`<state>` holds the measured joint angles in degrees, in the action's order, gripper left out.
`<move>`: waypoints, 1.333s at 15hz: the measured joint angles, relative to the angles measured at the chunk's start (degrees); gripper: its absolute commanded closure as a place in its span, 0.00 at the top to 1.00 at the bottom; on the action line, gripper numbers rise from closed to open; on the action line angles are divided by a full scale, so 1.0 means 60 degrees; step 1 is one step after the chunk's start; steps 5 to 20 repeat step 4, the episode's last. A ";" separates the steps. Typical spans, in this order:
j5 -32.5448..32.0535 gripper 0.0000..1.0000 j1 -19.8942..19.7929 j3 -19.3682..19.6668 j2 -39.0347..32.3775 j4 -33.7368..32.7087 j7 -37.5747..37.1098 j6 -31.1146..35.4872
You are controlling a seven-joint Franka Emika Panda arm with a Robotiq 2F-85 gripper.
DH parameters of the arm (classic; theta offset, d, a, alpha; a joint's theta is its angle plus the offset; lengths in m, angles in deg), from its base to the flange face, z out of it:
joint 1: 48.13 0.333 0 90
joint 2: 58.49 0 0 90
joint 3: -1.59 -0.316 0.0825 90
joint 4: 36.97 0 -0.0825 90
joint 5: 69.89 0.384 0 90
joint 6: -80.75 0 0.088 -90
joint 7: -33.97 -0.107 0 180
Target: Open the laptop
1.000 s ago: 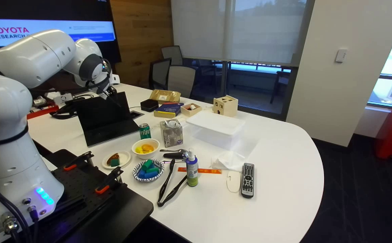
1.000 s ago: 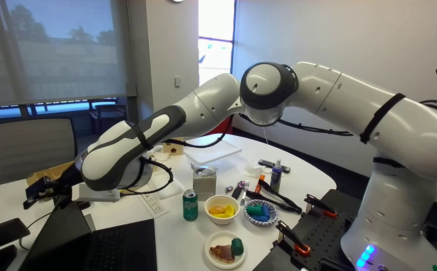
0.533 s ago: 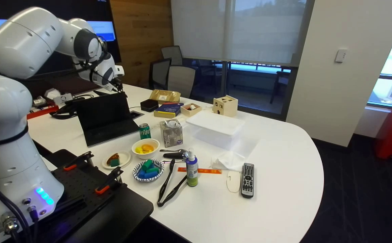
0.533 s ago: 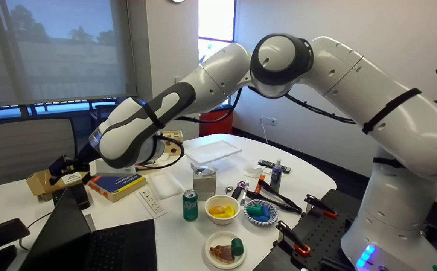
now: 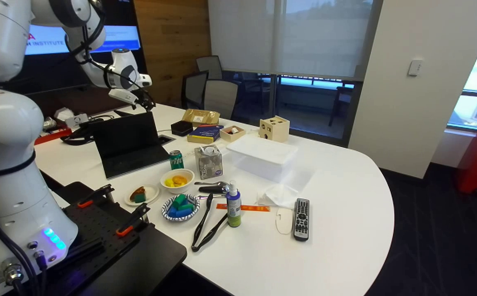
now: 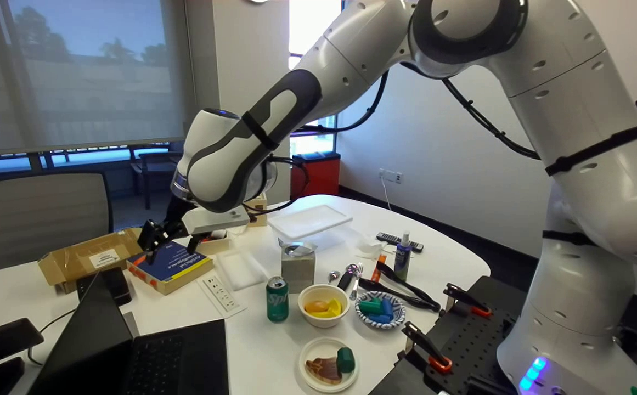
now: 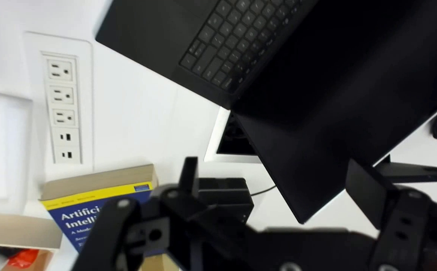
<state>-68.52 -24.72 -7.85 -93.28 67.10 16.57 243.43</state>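
Arm (image 6: 576,93) arched, elbow (image 6: 463,24) high, forearm (image 6: 359,57) sloping down to wrist (image 6: 222,170); tool (image 7: 273,173) downward, fingers (image 7: 367,195) wide apart.

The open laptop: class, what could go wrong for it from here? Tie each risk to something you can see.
1. The gripper is open, and in the wrist view a corner of the laptop's screen shows between its fingers; lowering it might catch that corner or push the screen.
2. The Sprite can stands near a corner of the keyboard base, so a low sweep of the arm could tip it that way.
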 measured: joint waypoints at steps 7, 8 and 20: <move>0.0000 1.00 0.0047 0.0038 0.1103 0.1459 0.0000 -0.0319; 0.0000 1.00 0.0047 0.0038 0.1103 0.1459 0.0000 -0.0319; 0.0000 1.00 0.0047 0.0038 0.1103 0.1459 0.0000 -0.0319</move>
